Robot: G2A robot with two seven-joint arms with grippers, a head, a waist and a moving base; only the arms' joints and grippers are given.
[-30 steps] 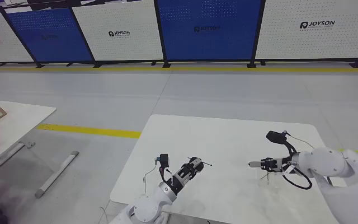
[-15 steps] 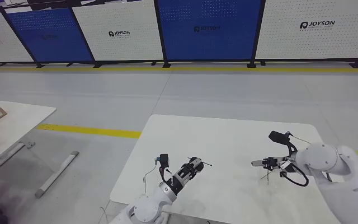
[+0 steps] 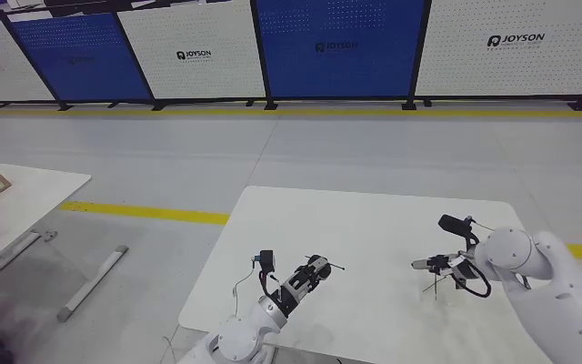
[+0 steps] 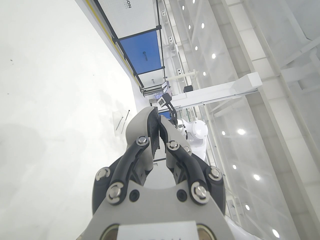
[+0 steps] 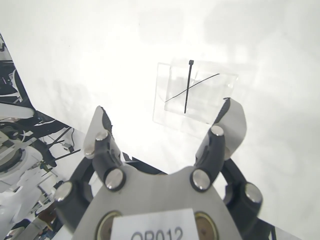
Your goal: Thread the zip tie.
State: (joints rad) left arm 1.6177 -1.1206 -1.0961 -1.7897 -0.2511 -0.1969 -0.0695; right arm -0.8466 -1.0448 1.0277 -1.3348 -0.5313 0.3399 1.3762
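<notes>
Blue and white panels [image 3: 336, 45] back a white counter [image 3: 364, 227], where a black zip tie [image 5: 189, 76] lies flat on a clear sheet [image 5: 172, 81], crossed by another thin black strip [image 5: 205, 79]. Its long axis runs from the tail, nearest the right end effector [image 5: 163, 104] with jaws spread just beside the sheet, to the head at the opposite edge; the left end effector [image 4: 158, 116], pads pressed together, sits well apart. It looks light, springy and slick, so I'd pinch the strap behind the head.

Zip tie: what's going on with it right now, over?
Left gripper shut, far from the tie. Right gripper open, near the zip tie. Tie lies unthreaded on a clear plate, thin dark line crossing it. Nothing blocking.
</notes>
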